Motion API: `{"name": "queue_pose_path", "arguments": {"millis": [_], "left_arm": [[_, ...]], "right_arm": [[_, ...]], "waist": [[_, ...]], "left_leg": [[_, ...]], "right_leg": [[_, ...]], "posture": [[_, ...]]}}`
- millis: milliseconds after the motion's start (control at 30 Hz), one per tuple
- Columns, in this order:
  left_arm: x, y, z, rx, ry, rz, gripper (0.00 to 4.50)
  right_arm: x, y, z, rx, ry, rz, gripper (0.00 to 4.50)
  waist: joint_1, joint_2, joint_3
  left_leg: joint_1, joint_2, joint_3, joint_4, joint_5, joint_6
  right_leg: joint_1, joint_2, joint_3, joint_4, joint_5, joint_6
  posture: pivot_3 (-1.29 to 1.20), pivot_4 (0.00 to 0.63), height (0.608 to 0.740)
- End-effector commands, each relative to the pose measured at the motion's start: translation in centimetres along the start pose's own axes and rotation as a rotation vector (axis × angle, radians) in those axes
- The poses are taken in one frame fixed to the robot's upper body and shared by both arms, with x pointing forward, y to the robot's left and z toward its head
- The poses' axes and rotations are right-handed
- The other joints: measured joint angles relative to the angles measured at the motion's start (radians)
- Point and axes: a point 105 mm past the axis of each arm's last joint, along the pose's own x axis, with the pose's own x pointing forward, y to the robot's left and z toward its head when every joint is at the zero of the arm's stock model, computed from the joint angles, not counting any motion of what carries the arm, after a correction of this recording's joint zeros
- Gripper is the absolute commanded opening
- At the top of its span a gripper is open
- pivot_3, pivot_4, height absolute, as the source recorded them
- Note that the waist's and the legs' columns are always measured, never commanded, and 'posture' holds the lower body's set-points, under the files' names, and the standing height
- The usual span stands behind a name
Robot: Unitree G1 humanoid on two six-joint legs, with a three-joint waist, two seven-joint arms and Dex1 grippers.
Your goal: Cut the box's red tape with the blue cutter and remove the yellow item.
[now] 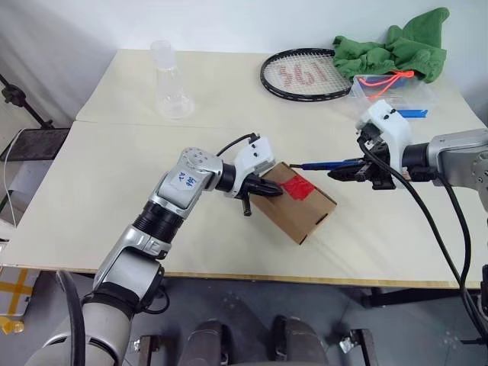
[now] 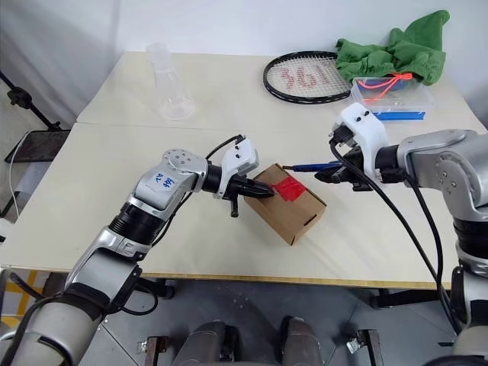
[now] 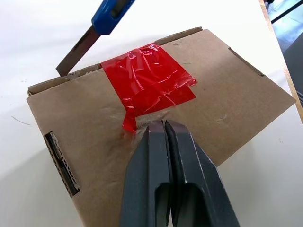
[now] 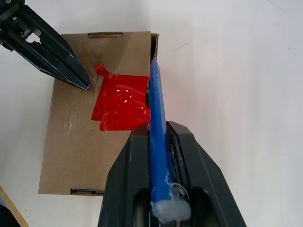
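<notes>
The red tape (image 3: 147,87) lies across the top of the box (image 1: 299,207), wrapping over the flap edge on the side nearest the right gripper (image 1: 345,172). Its free end is wrinkled and partly lifted just ahead of the left gripper (image 3: 163,125), whose two fingers are pressed together with nothing between them, their tips resting on the cardboard right at that loose corner, pinning the carton to the table (image 1: 114,191). The right gripper is clamped around the handle of the blue cutter (image 4: 157,118), which runs straight out along its fingers; the bare blade (image 3: 75,52) pokes past the handle toward the box edge where the tape folds over, close to the cardboard, though whether it touches is hard to tell. The yellow item cannot be seen, presumably inside the closed carton.

The risks, as I judge them: the box is held only by a downward push at one spot, so a sideways drag of the blade could spin or slide it. A blade that meets the cardboard edge beside the tape would snag. The left fingertips sit close to the tape, near the likely cutting line, so a long stroke may run into them.
</notes>
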Motion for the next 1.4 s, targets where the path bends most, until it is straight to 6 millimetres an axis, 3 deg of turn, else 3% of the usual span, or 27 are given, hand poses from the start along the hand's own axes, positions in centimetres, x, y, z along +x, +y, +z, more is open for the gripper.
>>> {"name": "queue_pose_path", "arguments": {"millis": [33,300,967,1400], "left_arm": [[0.1,0.2,-1.4,-0.024,0.057,0.016,0.05],[0.2,0.3,-1.3,-0.023,0.055,0.015,0.05],[0.2,0.3,-1.3,-0.021,0.056,0.013,0.05],[0.5,0.2,-1.5,-0.024,0.066,0.016,0.05]], "right_arm": [[-0.8,0.2,0.5,-0.036,-0.021,-0.006,0.14],[-1.3,0.2,2.2,-0.047,-0.080,-0.010,0.14],[-0.5,-0.1,0.6,-0.018,-0.045,-0.005,0.14],[-0.8,0.2,-0.4,-0.026,0.077,0.005,0.14]], "waist": [[0.000,0.000,0.000],[0.000,0.000,0.000],[0.000,0.000,0.000],[0.001,0.000,0.000]], "left_leg": [[0.000,0.000,0.000,0.000,0.000,0.000],[0.000,0.000,0.000,0.000,0.000,0.000],[0.000,0.000,0.000,0.000,0.000,0.000],[0.000,0.000,0.000,0.000,0.000,0.000]], "right_leg": [[0.000,0.000,0.000,0.000,0.000,0.000],[0.000,0.000,0.000,0.000,0.000,0.000],[0.000,0.000,0.000,0.000,0.000,0.000],[0.000,0.000,0.000,0.000,0.000,0.000]], "posture": [[0.00,0.150,0.740],[0.00,0.150,0.740],[0.00,0.150,0.740],[0.00,0.150,0.740]]}}
